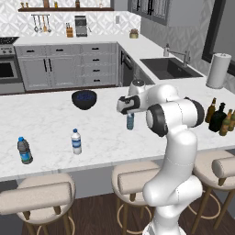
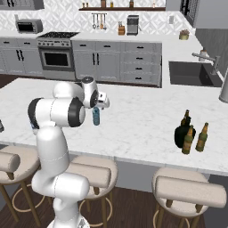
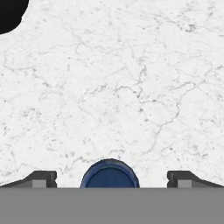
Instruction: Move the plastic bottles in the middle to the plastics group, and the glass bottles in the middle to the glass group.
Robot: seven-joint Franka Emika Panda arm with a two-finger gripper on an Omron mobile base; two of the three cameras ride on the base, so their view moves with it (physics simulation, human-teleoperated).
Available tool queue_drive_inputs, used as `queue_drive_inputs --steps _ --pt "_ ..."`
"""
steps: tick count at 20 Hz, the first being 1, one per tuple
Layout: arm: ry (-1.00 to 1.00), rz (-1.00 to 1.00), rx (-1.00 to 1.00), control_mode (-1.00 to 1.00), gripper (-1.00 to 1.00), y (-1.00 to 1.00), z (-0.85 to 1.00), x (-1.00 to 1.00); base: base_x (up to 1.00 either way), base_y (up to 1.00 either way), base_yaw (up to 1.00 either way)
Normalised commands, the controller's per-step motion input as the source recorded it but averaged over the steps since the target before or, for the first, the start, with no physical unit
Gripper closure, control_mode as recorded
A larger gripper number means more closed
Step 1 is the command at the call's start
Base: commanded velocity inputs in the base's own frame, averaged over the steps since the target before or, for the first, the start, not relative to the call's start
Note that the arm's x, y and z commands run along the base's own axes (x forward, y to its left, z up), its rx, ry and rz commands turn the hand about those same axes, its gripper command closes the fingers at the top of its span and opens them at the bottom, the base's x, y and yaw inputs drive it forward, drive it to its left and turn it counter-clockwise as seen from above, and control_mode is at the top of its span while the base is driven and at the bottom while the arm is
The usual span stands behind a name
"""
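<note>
The little water bottle (image 3: 110, 173) sits right between the jaws, which are spread wide, not touching it. It's translucent grey-blue with a blue cap, standing upright on the marble surface (image 1: 50, 119).

The left base view looks from behind the arm (image 1: 176, 137), at its left, forward and down over the counter (image 1: 50, 124) toward the sink (image 1: 170, 68) at the far right corner. The right base view looks from behind at the arm's right, facing the same way — the stove (image 2: 55, 55) far left, the counter's front edge low. Both share the counter's middle, the water bottle (image 1: 130, 121) and the stools (image 2: 187, 191). The hand view looks straight down, close over the counter — the bottle's blue cap (image 3: 110, 174) at its bottom edge.
</note>
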Motion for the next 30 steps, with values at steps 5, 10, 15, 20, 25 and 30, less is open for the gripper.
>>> queue_drive_inputs --steps 5,10,15,20,25,30 --pt "0.0 0.0 0.0 -1.0 1.0 0.0 0.0 0.0 0.0 0.0 0.0" --pt "0.0 0.0 0.0 -1.0 1.0 0.0 0.0 -0.01 0.0 0.0 0.0" --pt "-0.02 0.0 0.0 -1.0 1.0 0.0 0.13 -0.2 0.0 0.0 0.0" --pt "-0.12 0.02 0.01 -1.0 1.0 0.12 0.45 -0.65 0.0 0.0 0.0" --pt "-0.01 0.19 0.02 -1.0 1.0 0.53 0.22 -0.9 0.0 0.0 0.0" --pt "0.04 0.36 0.0 -1.0 1.0 0.94 0.24 -0.59 0.0 0.0 0.0"
